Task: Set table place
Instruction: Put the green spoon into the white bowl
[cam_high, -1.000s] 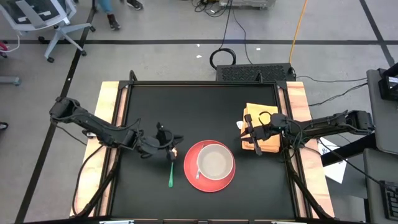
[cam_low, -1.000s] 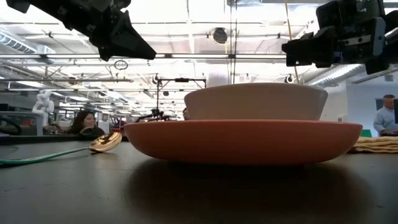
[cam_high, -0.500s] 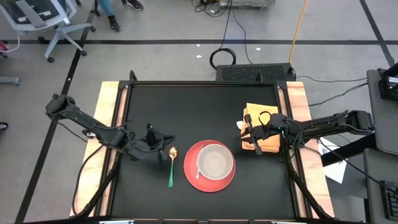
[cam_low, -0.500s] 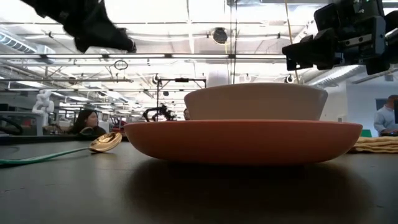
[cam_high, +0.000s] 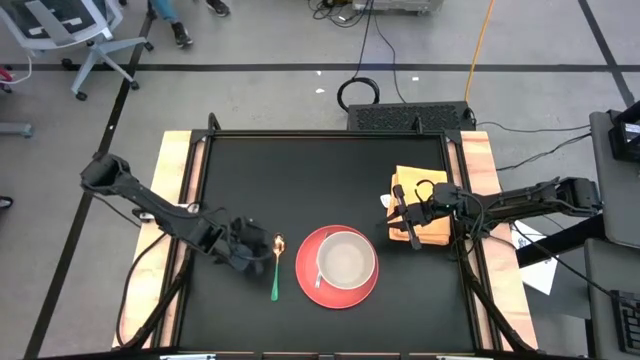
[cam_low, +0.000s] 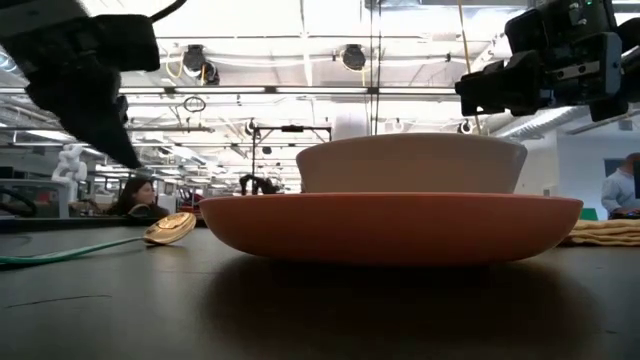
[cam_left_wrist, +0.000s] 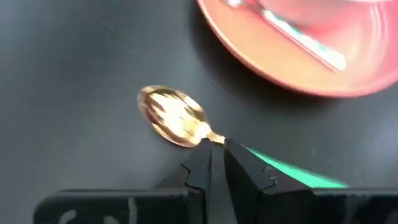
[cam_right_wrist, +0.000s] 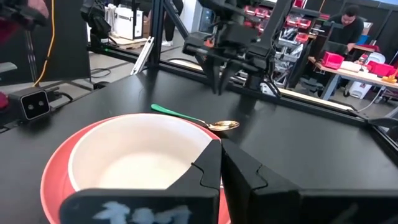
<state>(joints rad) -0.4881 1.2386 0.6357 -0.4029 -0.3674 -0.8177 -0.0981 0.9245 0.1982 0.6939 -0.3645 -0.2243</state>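
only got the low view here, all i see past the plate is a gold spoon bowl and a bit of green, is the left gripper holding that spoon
Observer: No. In the high view the left gripper sits just left of the spoon, which lies flat on the table.
Operator: fingers open or shut
Observer: Nearly shut; the left wrist view shows the fingertips close together at the spoon's neck, with nothing between them.
Operator: whats the yellow thing at my right edge
Observer: A folded yellow cloth by the table's right side, with the shut right gripper over its left part, beside the plate holding the bowl.
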